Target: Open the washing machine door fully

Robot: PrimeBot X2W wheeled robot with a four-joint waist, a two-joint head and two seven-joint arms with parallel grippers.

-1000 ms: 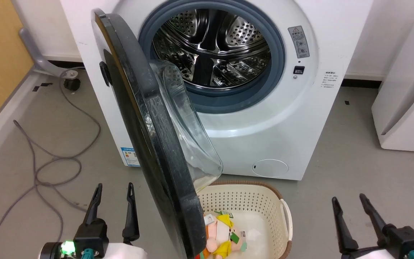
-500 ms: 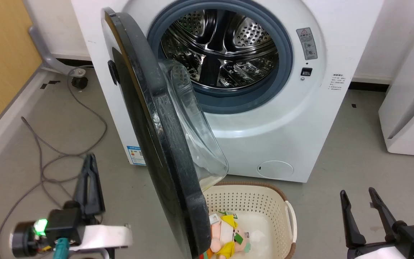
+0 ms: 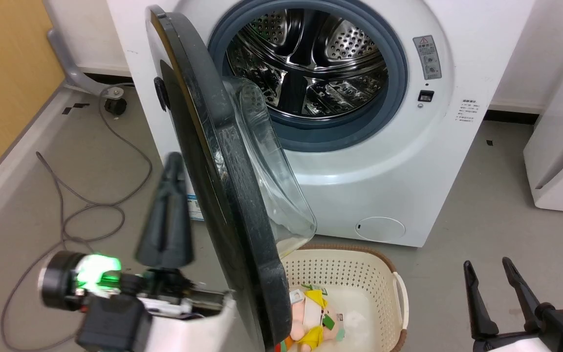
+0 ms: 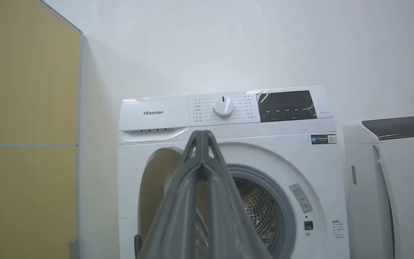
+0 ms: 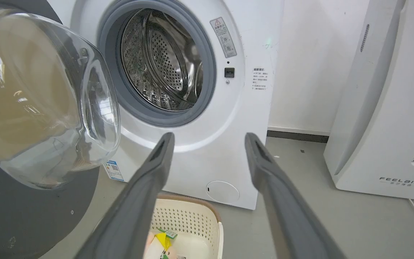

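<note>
The washing machine door (image 3: 223, 195) stands roughly half open, edge-on to us. It hangs from the left side of the washing machine (image 3: 384, 161) and overhangs the basket (image 3: 394, 293). Our left hand (image 3: 174, 164) is clenched on nothing beside the door's outer face, probably as 1 stiff prod; we cannot tell whether it touches. Our right hand (image 3: 487, 264) waits low, released. A second ago the left hand sat low with its fingers apart; it has since shut and risen.
</note>
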